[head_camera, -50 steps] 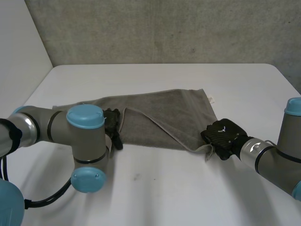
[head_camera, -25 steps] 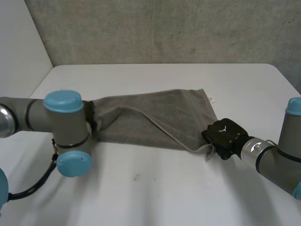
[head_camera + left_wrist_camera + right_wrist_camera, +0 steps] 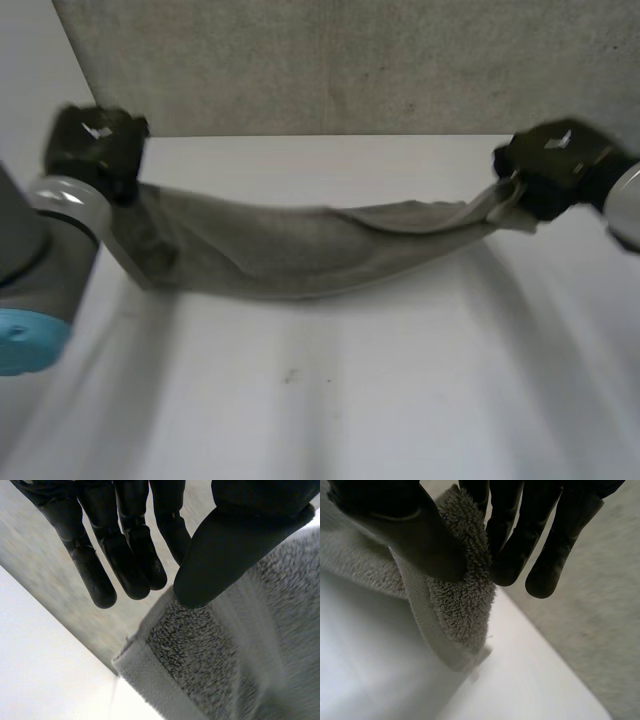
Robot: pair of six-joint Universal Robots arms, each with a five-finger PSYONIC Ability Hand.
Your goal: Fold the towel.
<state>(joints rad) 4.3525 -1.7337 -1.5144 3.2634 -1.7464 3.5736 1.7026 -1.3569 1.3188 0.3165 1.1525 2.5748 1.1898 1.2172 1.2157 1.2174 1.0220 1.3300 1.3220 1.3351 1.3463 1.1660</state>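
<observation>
The grey towel [image 3: 300, 255] hangs stretched and sagging between my two raised hands, above the white table [image 3: 400, 400]. My left hand [image 3: 95, 140] holds its left end. In the left wrist view the thumb [image 3: 215, 565] presses a towel corner [image 3: 220, 660] toward the fingers [image 3: 125, 560]. My right hand [image 3: 555, 160] holds the right end. The right wrist view has the thumb [image 3: 420, 540] pinching a hemmed towel corner [image 3: 460, 600] against the fingers [image 3: 512, 545].
A grey wall [image 3: 350, 60] rises behind the table's far edge. My left arm [image 3: 45, 260] reaches up at the left side, and my right arm [image 3: 625, 200] comes in at the right edge.
My left hand slid along the towel to its left end and shut on it. Both hands then rose, lifting the towel off the table.
</observation>
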